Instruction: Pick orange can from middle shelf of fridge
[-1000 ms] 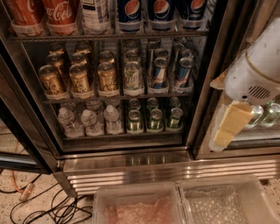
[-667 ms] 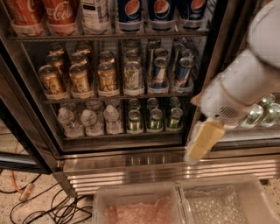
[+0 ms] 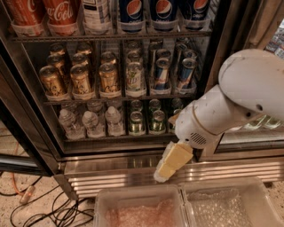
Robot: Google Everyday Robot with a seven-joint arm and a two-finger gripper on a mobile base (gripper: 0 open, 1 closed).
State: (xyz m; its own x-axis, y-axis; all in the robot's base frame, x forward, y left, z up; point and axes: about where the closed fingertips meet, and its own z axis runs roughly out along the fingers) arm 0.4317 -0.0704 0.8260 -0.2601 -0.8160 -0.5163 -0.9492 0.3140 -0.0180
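Several golden-orange cans (image 3: 81, 80) stand in rows at the left of the middle shelf (image 3: 120, 96), a thin wire rack in the open fridge (image 3: 133, 163). A pale green-lettered can (image 3: 135, 78) and blue-and-silver slim cans (image 3: 160, 73) stand to their right. My gripper (image 3: 165, 169), pale yellow on a white arm (image 3: 230, 104), hangs low in front of the fridge's steel base, below and to the right of the orange cans and well apart from them. It holds nothing that I can see.
Large cola cans (image 3: 57, 13) fill the rack above. Water bottles (image 3: 91, 123) and green cans (image 3: 136, 123) fill the rack below. Two translucent bins (image 3: 137, 207) sit on the floor in front. Cables (image 3: 49, 208) lie at lower left. The fridge door edge (image 3: 17, 163) juts out at left.
My arm has swung left and down, from beside the fridge's right frame to in front of its lower right. The gripper now sits lower, over the steel base.
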